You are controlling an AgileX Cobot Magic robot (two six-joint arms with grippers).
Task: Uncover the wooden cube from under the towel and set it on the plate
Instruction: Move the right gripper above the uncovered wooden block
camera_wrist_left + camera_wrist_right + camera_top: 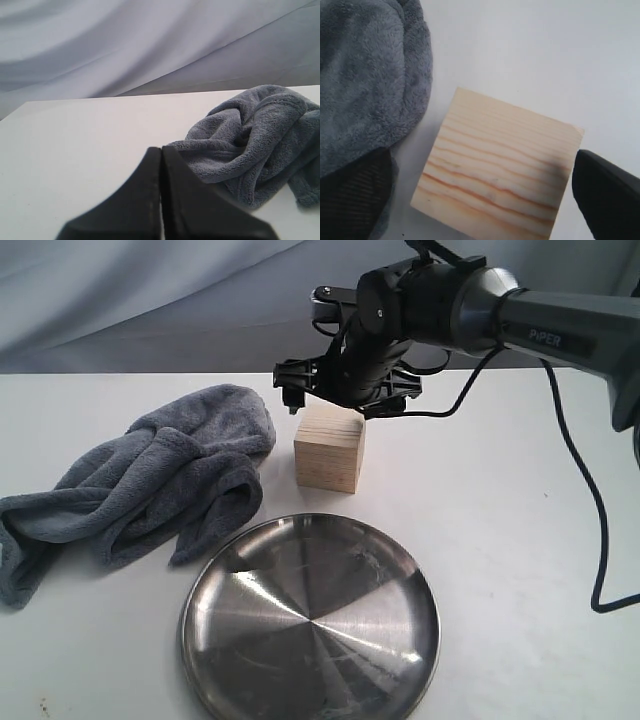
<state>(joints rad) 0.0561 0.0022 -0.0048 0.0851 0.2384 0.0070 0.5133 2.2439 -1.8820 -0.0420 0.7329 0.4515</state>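
While the wooden cube (329,450) stands uncovered on the counter (500,540) beside the towel (150,485), off the plate (310,625), your right end effector (333,403) hovers spread over it. Your left end effector (161,200) is clenched, empty.

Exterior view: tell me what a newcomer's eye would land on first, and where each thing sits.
The wooden cube stands uncovered on the white table, with the open right gripper hovering just above it, a finger to either side. Nearer the camera lies the big shiny plate, with nothing on it. To the left, the blue-grey towel lies crumpled in a heap beside the cube.
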